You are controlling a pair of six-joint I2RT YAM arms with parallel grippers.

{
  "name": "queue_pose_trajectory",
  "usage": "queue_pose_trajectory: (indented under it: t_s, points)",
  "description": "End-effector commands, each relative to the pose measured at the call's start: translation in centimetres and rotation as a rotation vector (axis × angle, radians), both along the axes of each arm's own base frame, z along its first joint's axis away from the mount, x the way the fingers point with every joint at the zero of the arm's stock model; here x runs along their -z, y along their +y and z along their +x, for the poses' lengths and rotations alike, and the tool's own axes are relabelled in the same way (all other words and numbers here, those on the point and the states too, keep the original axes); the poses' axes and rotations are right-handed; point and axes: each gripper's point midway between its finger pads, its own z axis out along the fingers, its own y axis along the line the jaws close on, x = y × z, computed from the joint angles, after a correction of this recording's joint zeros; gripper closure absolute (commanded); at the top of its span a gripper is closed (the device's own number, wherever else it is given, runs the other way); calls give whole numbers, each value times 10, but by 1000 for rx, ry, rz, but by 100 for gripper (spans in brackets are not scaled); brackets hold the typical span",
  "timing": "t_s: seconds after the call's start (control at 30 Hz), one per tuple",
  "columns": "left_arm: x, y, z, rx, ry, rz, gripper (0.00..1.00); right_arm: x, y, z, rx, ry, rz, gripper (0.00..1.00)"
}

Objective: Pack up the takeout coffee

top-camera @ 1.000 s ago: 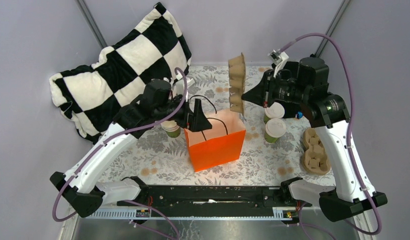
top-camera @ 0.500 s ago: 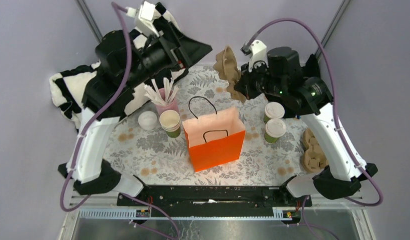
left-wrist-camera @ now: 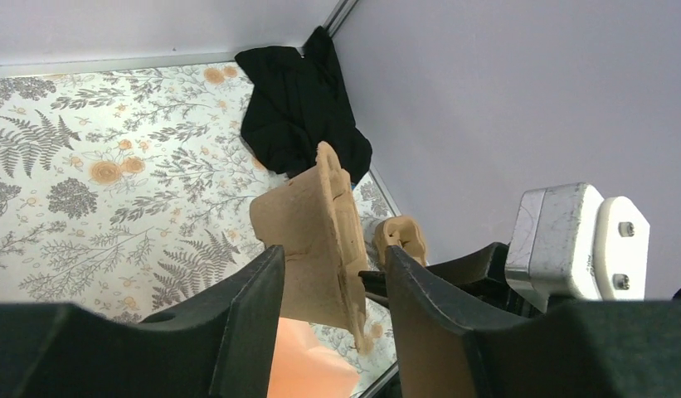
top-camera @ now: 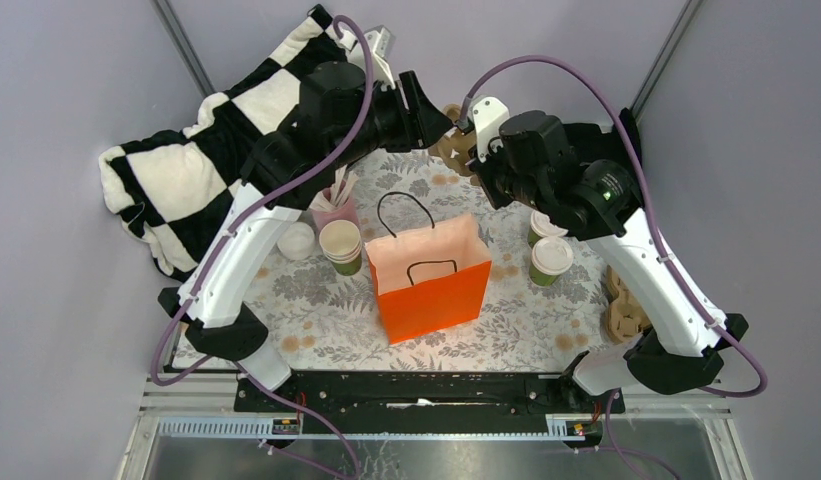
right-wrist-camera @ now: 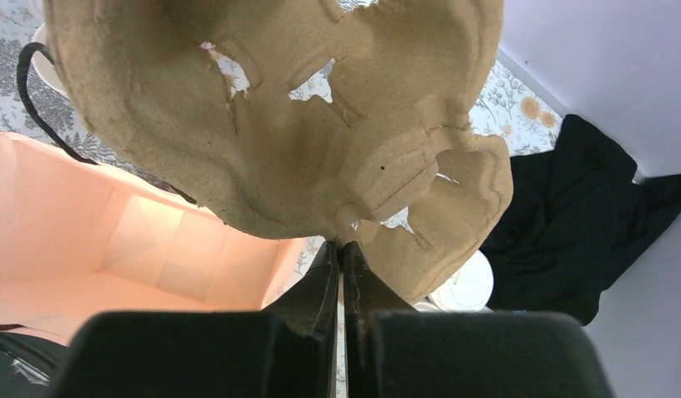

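With right gripper (right-wrist-camera: 338,245) pressed together, pinching lower edge of pulp carrier (right-wrist-camera: 279,124). With left gripper (left-wrist-camera: 335,253) spread, straddling same carrier's rim; contact not clear.

Takeout coffee (top-camera: 552,256): two lidded green cups on table (top-camera: 286,300), just right of orange bag (top-camera: 436,290), far one partly hidden under right arm (top-camera: 646,260).

Judging progress as early: no cup in carrier, bag interior bare as far as visible, carrier held in air btwn both grippers, beyond bag's far side. Prob. left to do: seat carrier in bag, load both cups.

Standing upright, lids up, long axis vert., paired along near-far line. Carrier tilted on edge, not level.
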Motion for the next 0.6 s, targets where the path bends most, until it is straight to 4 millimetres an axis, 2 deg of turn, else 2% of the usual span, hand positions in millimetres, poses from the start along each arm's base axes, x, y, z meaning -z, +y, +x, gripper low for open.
queue_pose_trajectory:
  t_s: [0.0,0.13,0.27,0.47,0.5,0.53,0.57]
  points:
    - [-18,4,0,-35,-111,28,51,-17,-10,0,21,-75,-24,100]
    - [-10,-3,-1,-39,-115,76,60,-19,-10,0,23,-81,-26,100]
    - [-4,-8,-1,-44,-114,101,74,-16,-7,-2,13,-73,-34,100]
    - [-4,-6,4,-70,-126,117,89,-16,-4,-6,7,-81,-41,100]
    - [-6,-5,4,-77,-132,116,96,-16,-4,-6,10,-79,-36,99]
    - [-8,-1,6,-96,-136,115,100,-15,-5,-7,18,-75,-25,90]
    - [-11,3,6,-120,-138,109,100,-14,-5,-7,32,-68,-11,76]
